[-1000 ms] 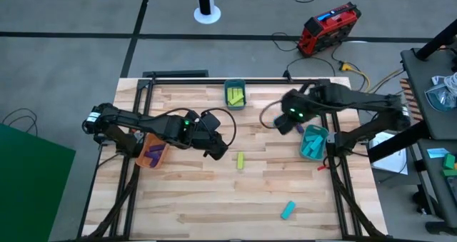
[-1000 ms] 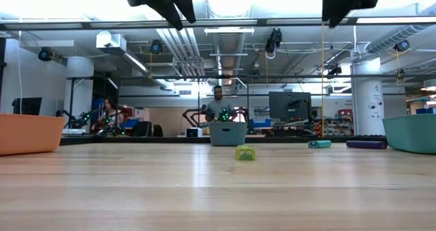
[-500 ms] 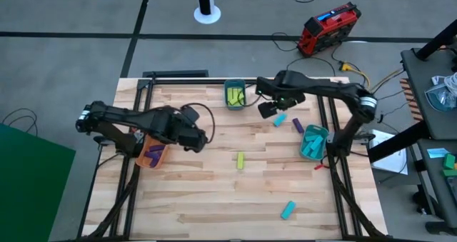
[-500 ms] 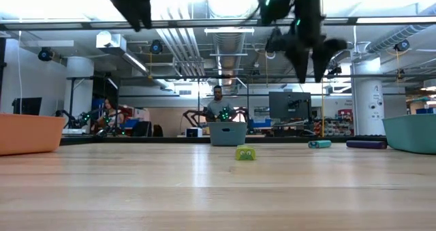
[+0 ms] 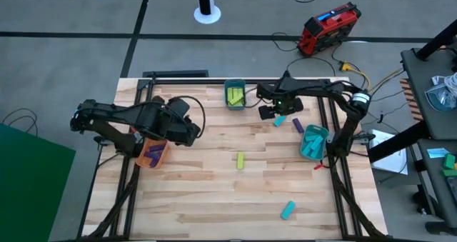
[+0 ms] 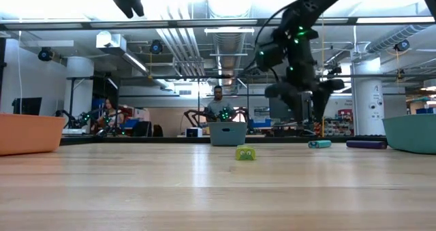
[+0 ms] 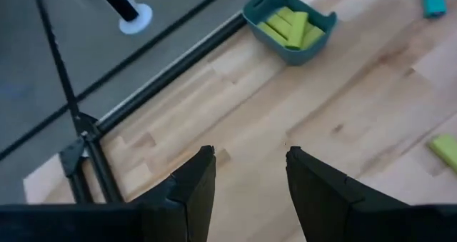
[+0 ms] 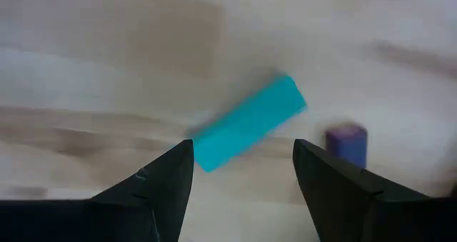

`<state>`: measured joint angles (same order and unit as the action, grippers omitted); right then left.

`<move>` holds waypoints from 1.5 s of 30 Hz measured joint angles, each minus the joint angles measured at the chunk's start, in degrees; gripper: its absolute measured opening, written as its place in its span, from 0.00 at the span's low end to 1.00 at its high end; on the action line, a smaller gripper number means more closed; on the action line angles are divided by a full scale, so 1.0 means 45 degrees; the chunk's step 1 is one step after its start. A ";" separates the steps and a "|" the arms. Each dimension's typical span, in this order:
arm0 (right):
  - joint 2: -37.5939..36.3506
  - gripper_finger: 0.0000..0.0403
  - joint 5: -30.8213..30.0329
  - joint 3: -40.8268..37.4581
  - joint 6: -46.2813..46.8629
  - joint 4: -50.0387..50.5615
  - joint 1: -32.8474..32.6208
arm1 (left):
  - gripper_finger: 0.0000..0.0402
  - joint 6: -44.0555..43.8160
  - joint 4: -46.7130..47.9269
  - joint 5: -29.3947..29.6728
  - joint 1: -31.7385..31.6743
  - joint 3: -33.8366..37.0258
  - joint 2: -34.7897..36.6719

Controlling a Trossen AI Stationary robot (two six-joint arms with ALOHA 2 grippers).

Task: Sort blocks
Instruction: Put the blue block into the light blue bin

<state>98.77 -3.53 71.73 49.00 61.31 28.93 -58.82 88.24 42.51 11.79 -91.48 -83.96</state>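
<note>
Right tool (image 5: 277, 114) hanging over the far-right part of the counter (image 5: 214, 199), fingers spread w/ nothing between them, lined up right above a cyan block (image 8: 246, 123) lying flat. Prob about to drop down for a grab. Purple block (image 8: 347, 143) sitting just beside it, so could get nudged if the descent is sloppy.

Left tool (image 7: 246, 174) parked over the left side near the orange bin (image 5: 152, 153), fingers apart, empty too, apparently just waiting.

Sorting looks partway done imo: yellow-green blocks (image 7: 289, 26) piled in the bin at the far edge (image 5: 235, 94), purple ones in the orange bin, cyan ones in the teal bin (image 5: 313, 142) on the right. Still loose: a yellow-green block (image 5: 241, 160) mid-counter and another cyan block (image 5: 288, 210) near the front edge, well apart from everything.

Counter = light wood planks, black frame rails round it. Grey floor beyond, red box w/ cables (image 5: 328, 26) and a white post base (image 5: 207, 13) out there. Low view: big lab-type room, exposed ducts, monitors, a person (image 6: 218, 103) far in the back.
</note>
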 joint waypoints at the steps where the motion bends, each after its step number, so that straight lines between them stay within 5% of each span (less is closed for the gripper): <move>1: -0.0085 0.57 0.0006 -0.0322 0.0304 -0.0097 0.0000 | 0.38 0.0000 0.0071 0.0109 0.0000 0.0000 0.0005; 8: -0.0264 0.59 0.0122 -0.2040 0.2189 -0.2193 -0.0034 | 0.38 0.0318 0.0236 0.1442 -0.0066 0.0000 0.0024; 17: -0.0259 0.61 0.0185 -0.2405 0.2767 -0.2758 -0.0061 | 0.38 0.1614 0.0220 0.1450 -0.0563 0.0000 0.0029; 26: -0.0255 0.47 0.0430 -0.3010 0.2774 -0.3254 -0.0204 | 0.38 0.2429 0.0215 0.1479 -0.0839 0.0000 0.0029; 34: -0.0293 0.24 0.0399 -0.3289 0.2549 -0.3899 -0.0519 | 0.38 0.2637 0.0203 0.1615 -0.0850 0.0000 0.0036; 45: -0.1295 0.23 0.0714 -0.2917 0.1924 -0.3052 -0.0568 | 0.38 0.2637 -0.0077 0.1610 -0.0850 0.0000 0.0039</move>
<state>92.94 -0.32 58.60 57.65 47.58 26.37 -46.96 87.89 49.75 7.97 -91.48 -83.79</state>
